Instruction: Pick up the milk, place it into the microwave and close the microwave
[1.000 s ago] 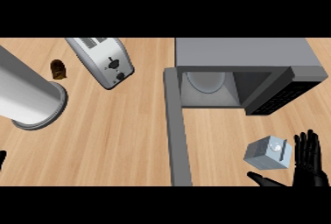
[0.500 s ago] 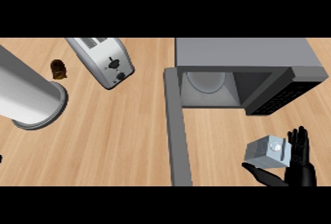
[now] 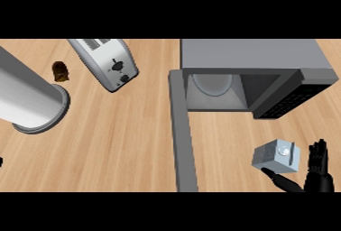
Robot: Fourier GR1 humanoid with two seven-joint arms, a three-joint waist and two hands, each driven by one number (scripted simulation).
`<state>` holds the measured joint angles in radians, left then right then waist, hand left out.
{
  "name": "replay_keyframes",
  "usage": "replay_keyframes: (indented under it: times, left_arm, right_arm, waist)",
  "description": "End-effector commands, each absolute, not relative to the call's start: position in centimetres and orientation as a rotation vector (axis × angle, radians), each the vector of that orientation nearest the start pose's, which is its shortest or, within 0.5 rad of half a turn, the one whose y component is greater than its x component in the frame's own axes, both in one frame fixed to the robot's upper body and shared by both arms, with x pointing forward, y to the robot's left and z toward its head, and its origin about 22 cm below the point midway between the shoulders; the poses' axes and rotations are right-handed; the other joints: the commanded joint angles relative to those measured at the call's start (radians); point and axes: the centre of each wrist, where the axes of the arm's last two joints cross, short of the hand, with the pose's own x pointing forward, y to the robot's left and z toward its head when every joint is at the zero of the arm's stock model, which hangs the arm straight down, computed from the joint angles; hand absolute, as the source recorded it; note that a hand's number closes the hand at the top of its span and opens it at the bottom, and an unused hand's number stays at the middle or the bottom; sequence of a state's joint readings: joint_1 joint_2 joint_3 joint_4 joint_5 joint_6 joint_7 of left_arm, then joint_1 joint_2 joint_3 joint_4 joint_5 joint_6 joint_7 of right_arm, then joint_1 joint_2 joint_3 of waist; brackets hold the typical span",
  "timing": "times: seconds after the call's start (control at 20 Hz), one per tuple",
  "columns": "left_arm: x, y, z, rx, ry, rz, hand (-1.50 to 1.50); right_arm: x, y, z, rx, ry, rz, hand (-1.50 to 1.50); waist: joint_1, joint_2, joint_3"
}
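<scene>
One hand, the right hand [image 3: 318, 173], has closed in on the milk [image 3: 276, 156] at 4 o'clock of the tabletop [image 3: 120, 144] — fingers spread, thumb beneath, nothing pinched yet — so the grasp comes next; the microwave [image 3: 246, 74] stands open.

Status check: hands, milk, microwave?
Right hand open, fingers straight, bracketing milk. Milk on counter, not lifted. Microwave door open, path clear. Left hand barely visible.

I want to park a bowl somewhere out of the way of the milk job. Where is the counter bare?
Bare wood lies between the toaster, the grey cylinder and the open microwave door, running down to the near edge. It is crowded right of that door: the milk stands before the microwave with the right hand beside it.
</scene>
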<state>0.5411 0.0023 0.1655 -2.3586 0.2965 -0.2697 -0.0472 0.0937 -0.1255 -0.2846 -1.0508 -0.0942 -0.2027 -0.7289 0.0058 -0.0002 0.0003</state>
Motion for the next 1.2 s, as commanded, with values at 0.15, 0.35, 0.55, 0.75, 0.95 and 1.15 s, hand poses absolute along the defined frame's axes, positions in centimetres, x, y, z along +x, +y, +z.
replay_keyframes:
  times: [0.15,0.35,0.55,0.75,0.95,1.15]
  left_arm:
    - [9.6,29.1,10.0,-0.044,-1.946,0.064,-1.5]
    - [10.1,28.8,9.3,-0.022,-1.947,0.084,-1.5]
    - [9.4,28.5,8.6,-0.038,-1.939,0.088,-1.5]
    - [10.1,28.9,8.6,-0.058,-1.939,0.105,-1.5]
    - [8.9,28.9,9.7,-0.065,-1.945,0.092,-1.5]
    - [9.0,29.0,9.9,-0.059,-1.929,0.079,-1.5]
  right_arm:
    - [17.2,-34.1,-13.3,-0.2,-1.701,-0.198,-1.5]
    - [16.6,-34.4,-14.2,0.005,-1.763,-0.179,-1.5]
    - [17.6,-32.8,-14.0,-0.057,-1.85,-0.177,1.5]
    - [20.4,-32.4,-12.2,-0.383,-1.907,-0.205,1.5]
    - [20.8,-29.9,-13.0,-0.294,-1.925,-0.228,1.5]
    - [24.6,-31.5,-10.7,-0.12,-1.954,-0.124,1.5]
  waist:
    - [0.004,0.0,0.001]
    - [0.004,0.001,0.001]
    - [0.001,-0.001,0.0]
    - [0.0,-0.002,-0.001]
    - [0.003,-0.001,0.0]
    - [0.008,0.0,0.0]
